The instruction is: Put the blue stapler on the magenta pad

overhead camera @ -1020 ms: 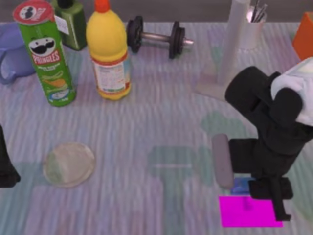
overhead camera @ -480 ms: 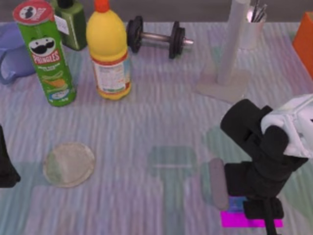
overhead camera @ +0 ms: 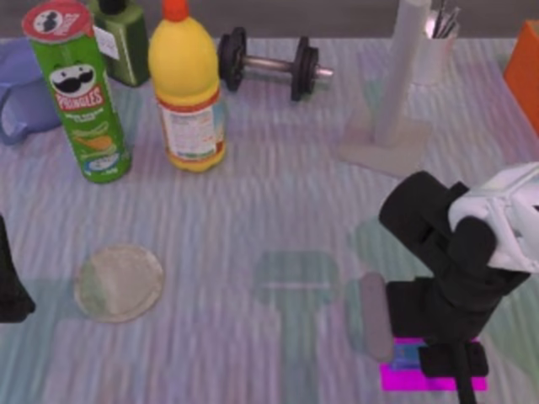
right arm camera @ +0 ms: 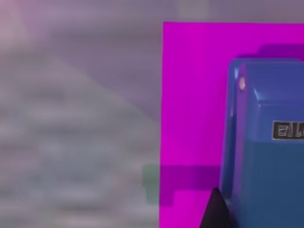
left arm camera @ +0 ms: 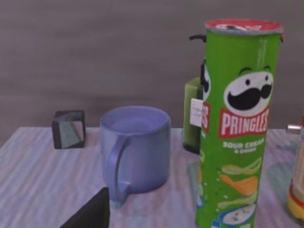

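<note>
Blue stapler [right arm camera: 266, 147] sits directly beneath our right gripper [overhead camera: 455, 360], low over the magenta pad [overhead camera: 396, 379] at the near right of the tabletop [overhead camera: 278, 194]; in the top view only a sliver of blue shows at the gripper's left side, over the pad's left end. From the right wrist view its body overlaps the pad, whose bare magenta stretches off to one side of it. Whether the fingers are clamped on it or parted we cannot tell; one dark fingertip shows beside the blue shell, nothing more.

We judge the stapler rigid, light and smooth-sided, so rather slippery: the best hold is across its narrow width near mid-length, on the flat flanks, not on the hinged top.

Our left gripper [overhead camera: 10, 286] is parked well away, at the tabletop's left edge.
</note>
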